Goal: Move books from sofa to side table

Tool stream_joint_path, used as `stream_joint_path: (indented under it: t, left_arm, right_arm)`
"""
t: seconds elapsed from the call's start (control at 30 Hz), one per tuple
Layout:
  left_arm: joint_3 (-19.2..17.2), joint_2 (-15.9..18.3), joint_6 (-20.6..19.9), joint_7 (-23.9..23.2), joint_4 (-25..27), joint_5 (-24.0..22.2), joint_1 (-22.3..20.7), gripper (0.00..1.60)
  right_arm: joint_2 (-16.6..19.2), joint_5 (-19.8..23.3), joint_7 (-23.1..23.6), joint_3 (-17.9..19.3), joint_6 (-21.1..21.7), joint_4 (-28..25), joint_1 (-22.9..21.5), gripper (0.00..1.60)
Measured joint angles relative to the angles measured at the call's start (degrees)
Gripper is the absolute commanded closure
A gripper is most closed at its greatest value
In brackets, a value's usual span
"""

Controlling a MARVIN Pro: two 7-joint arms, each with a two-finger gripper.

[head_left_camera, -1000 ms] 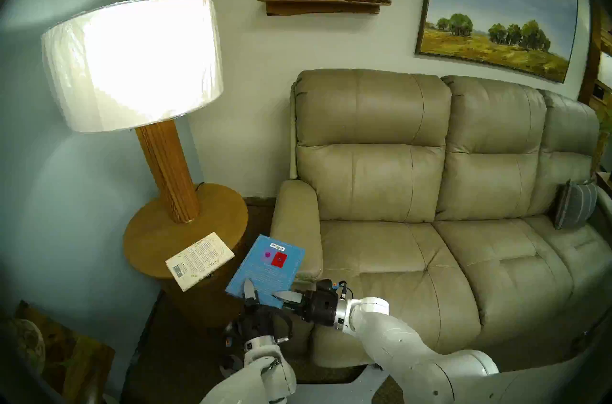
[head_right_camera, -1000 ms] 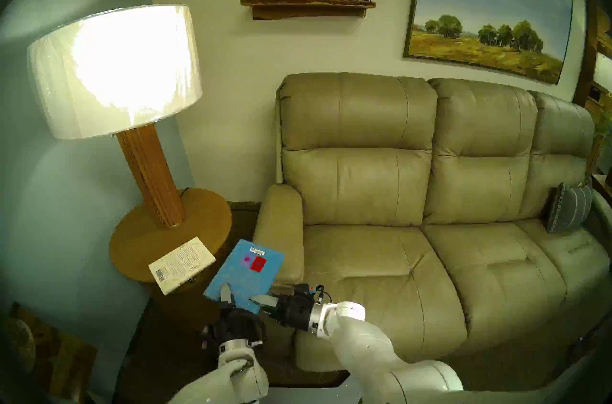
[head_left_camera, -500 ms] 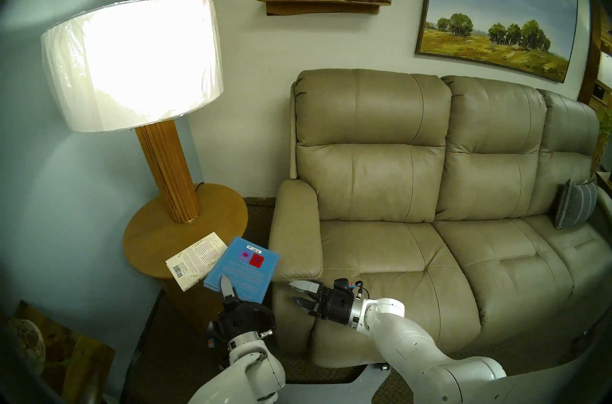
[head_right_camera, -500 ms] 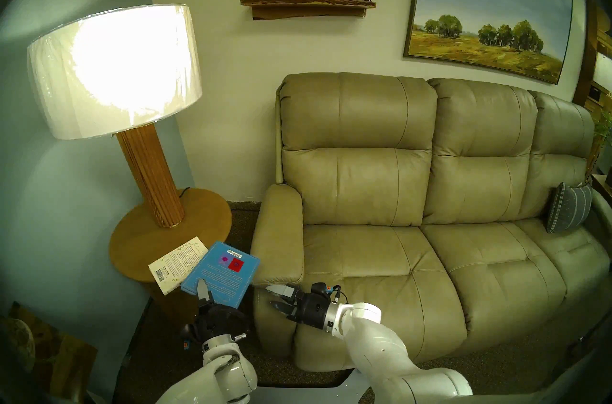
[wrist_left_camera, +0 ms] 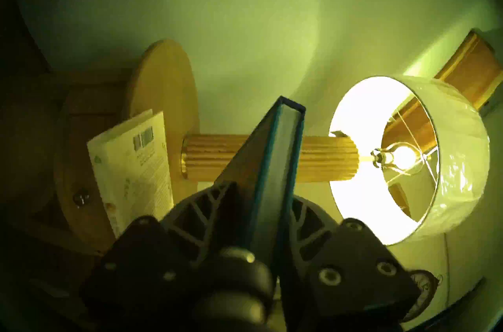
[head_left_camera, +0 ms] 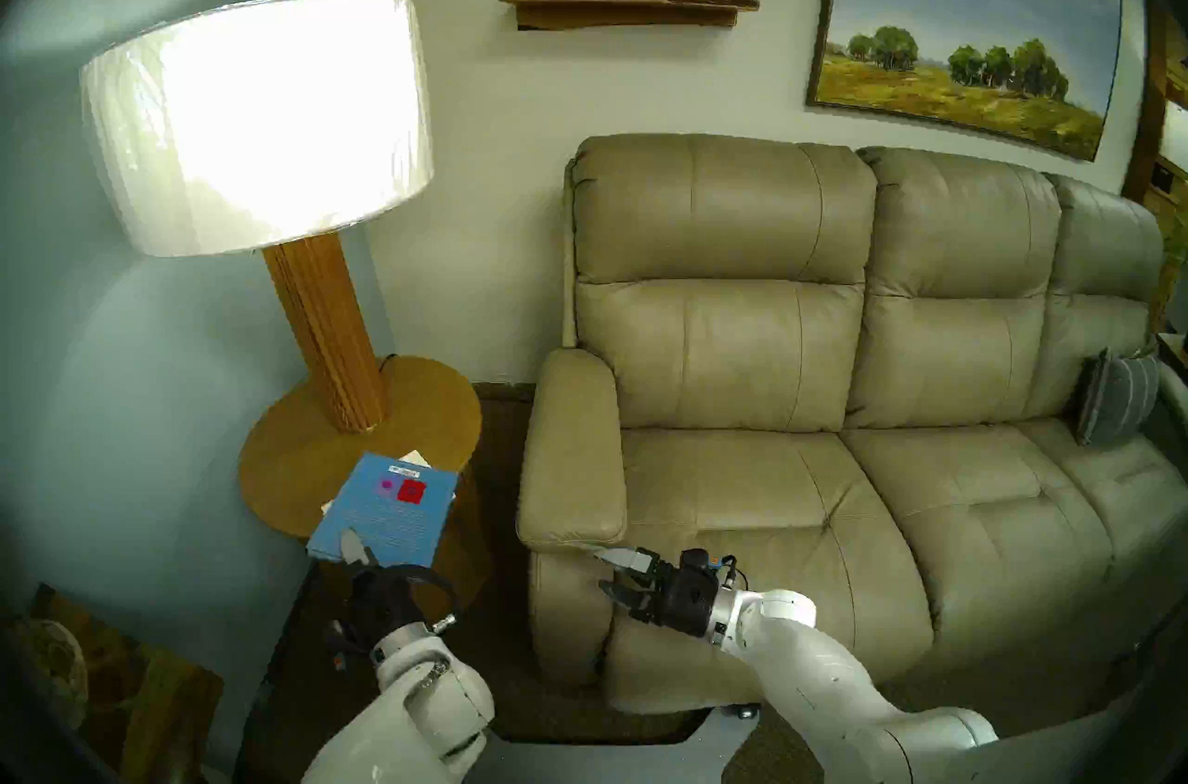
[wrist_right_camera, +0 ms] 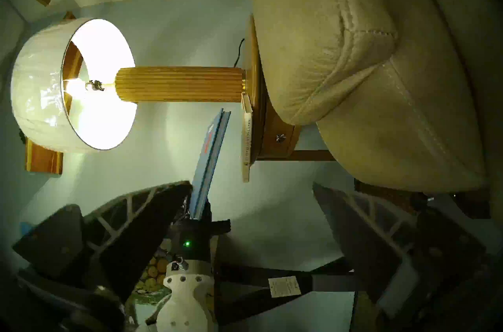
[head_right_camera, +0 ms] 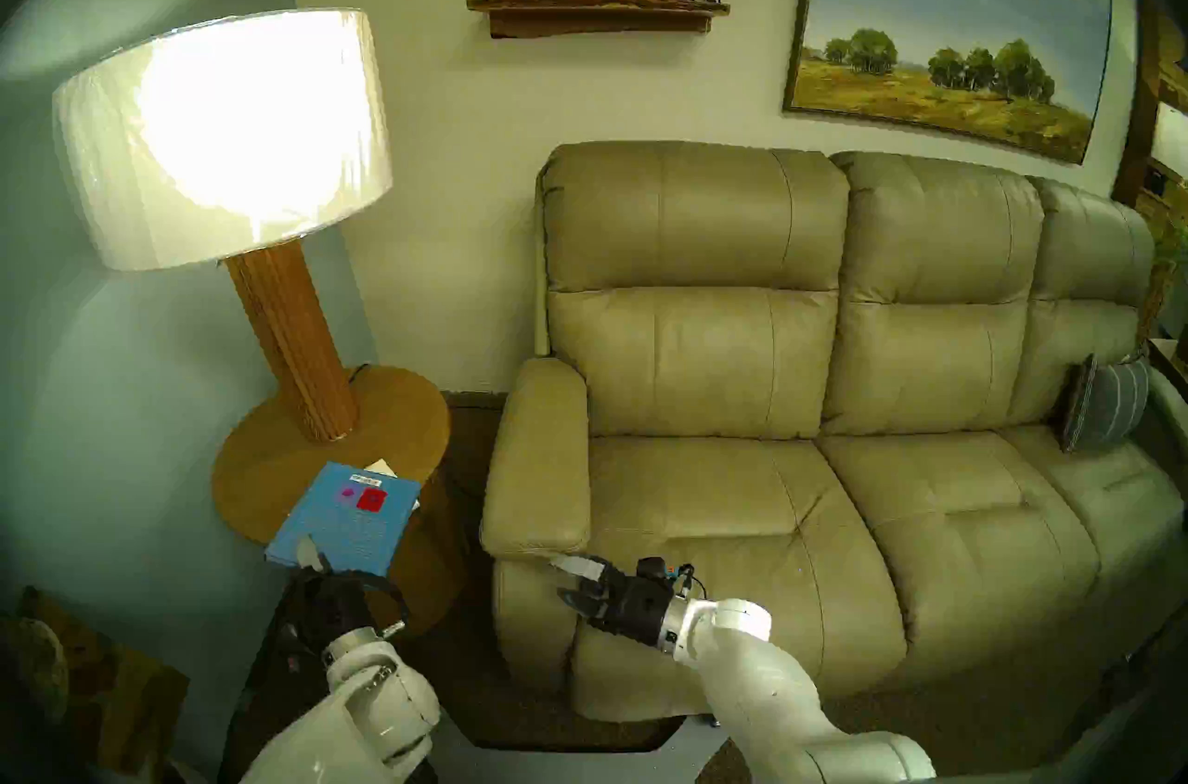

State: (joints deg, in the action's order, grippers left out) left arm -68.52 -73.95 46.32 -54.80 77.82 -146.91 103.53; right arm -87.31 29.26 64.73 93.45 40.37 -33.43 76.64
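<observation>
A: Where do we have the blue book (head_left_camera: 386, 513) at this moment?

B: Our left end effector (head_left_camera: 355, 550) pinches its near edge, one finger on top of the cover and one under it. In the left wrist view the book (wrist_left_camera: 275, 173) runs edge-on between the two fingers, which press against both covers.

A: And relative to the lamp (head_left_camera: 257, 121)?

B: The book hangs in front of the lamp's wooden column, tilted, with its far corner over the round surface (head_left_camera: 302, 442) that the lamp stands on. Its near part juts out past the front rim of that surface.

A: Does it touch the cream book (wrist_left_camera: 130, 160)?

B: From the right wrist camera we see a gap between the two: the blue book (wrist_right_camera: 209, 157) leans up and away, while the cream book (wrist_right_camera: 247, 138) lies flat on the surface in front of the lamp, overhanging the rim. From the head, the blue book hides nearly all of the cream one; only a pale corner (head_left_camera: 414, 456) peeks out toward the lamp.

A: What about our right end effector (head_left_camera: 607, 570)?

B: Its fingers are spread and hold nothing. It hovers well to the right of the lamp, just below the front of the sofa's (head_left_camera: 803, 378) padded armrest (head_left_camera: 572, 455).

A: Anything on the seats?

B: A grey striped pillow (head_left_camera: 1115, 400) at the end farthest from the lamp.
</observation>
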Motion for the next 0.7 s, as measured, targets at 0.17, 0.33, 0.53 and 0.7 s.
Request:
stream_joint_path:
  t: [0.17,0.33,0.53,0.7]
  left_arm:
    - [-0.5,1.7,1.6,6.3,2.7,-2.5,0.5,1.60]
    - [-0.7,3.8,2.7,13.9,3.1,-5.1,-0.9,1.60]
    - [-1.0,6.2,2.8,21.0,3.1,-6.7,-2.7,1.32]
    - [0.4,8.9,1.7,26.1,3.2,-7.2,-3.5,1.00]
  right_arm:
    - [0.2,0.4,-0.5,-0.3,0.4,-0.8,0.6,0.00]
    - [0.2,1.0,-0.9,-0.7,0.9,-1.2,1.0,0.00]
    - [0.4,1.6,-1.2,-1.1,1.1,-1.2,1.0,0.00]
    - [0.6,2.2,-1.3,-1.8,1.2,-1.2,0.8,0.00]
